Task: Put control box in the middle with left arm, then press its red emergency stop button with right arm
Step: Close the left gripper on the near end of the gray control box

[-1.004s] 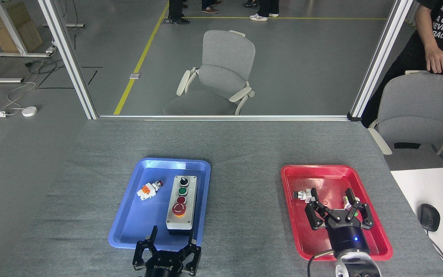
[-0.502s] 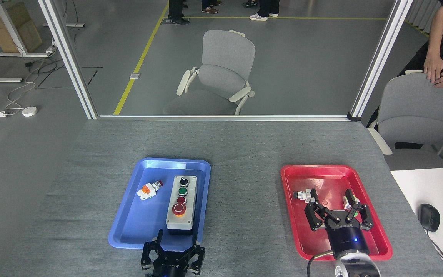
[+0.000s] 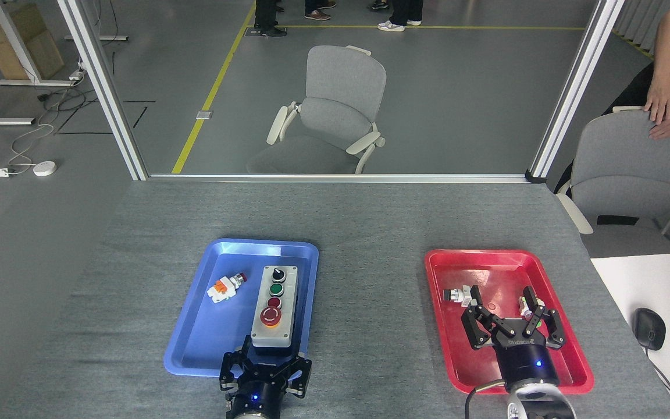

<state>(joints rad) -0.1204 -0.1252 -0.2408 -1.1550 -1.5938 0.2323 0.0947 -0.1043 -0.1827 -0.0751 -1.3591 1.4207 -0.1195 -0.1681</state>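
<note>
While the control box (image 3: pixel 275 308) lies exactly where it lay a second ago, lengthwise in the right half of the blue tray (image 3: pixel 195 349), the left hand (image 3: pixel 266 361) has slid rightward and forward along the tray's near rim. A second ago it sat off to the left of the box's near end. Now it is centred on that end, its fingers spread wide, one fingertip to either side of the black base, and nothing is gripped yet. Whether the pads already touch the box cannot be told from the head view; they look just beside it.

That shift reads as the approach being finished: the hand looks lined up to close on the narrow near end, lift, and carry the box right, onto the bare tabletop (image 3: pixel 370 279) between the two trays. A grip so far from the box's middle may let the far end sag or swing.

Facing up at the box's near end, the red emergency stop button (image 3: pixel 270 316) is not covered by the hand.

Over the red tray (image 3: pixel 445 349), the right hand (image 3: pixel 508 311) has barely moved. Its fingers are spread wide and hold nothing, with small parts lying by both tips. Its press has to wait until the box sits in the middle.
</note>
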